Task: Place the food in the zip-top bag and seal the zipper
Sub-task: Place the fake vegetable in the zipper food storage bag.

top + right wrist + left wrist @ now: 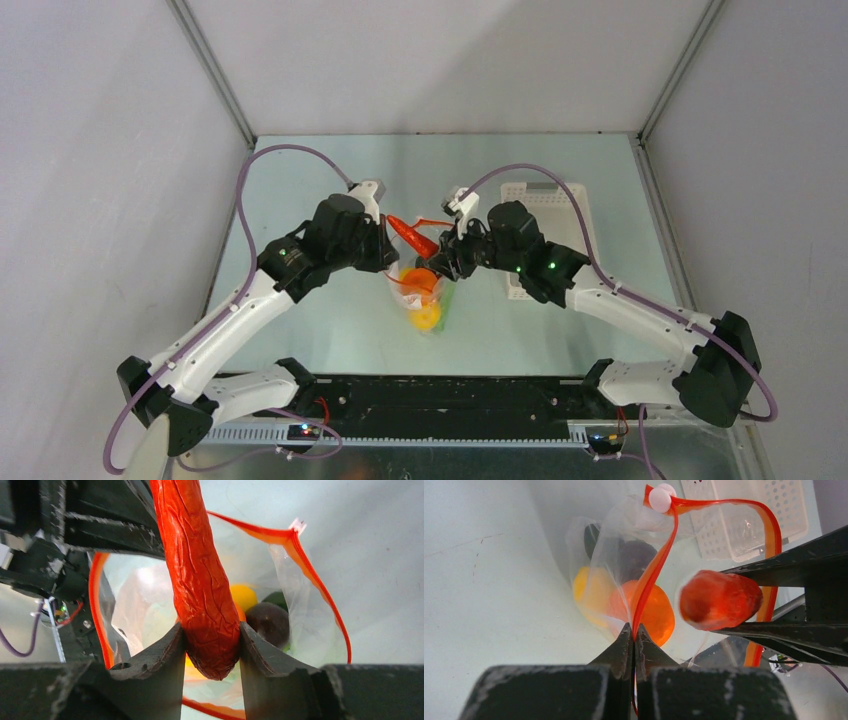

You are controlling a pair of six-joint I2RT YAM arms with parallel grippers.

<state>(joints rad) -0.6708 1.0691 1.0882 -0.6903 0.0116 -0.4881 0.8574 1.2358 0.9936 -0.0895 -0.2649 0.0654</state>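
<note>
The clear zip-top bag (pixel 425 295) hangs at the table's centre with its mouth held open. My left gripper (pixel 634 632) is shut on the orange-red zipper (pixel 659 565) at the bag's rim. A white slider (pixel 660 499) sits on that strip. My right gripper (pixel 210 645) is shut on the thick end of the red chili (pixel 200 580), which is over the open mouth (pixel 412 235). Inside the bag lie an orange (pixel 651 610), a yellow lemon (pixel 243 596), a dark purple piece (pixel 270 622) and a green piece (pixel 277 600).
A white slotted basket (pixel 550 215) stands behind and to the right of the bag, close to my right arm. Grey enclosure walls rise on the left, the right and at the back. The arms' bases and a black rail (pixel 450 400) line the near edge.
</note>
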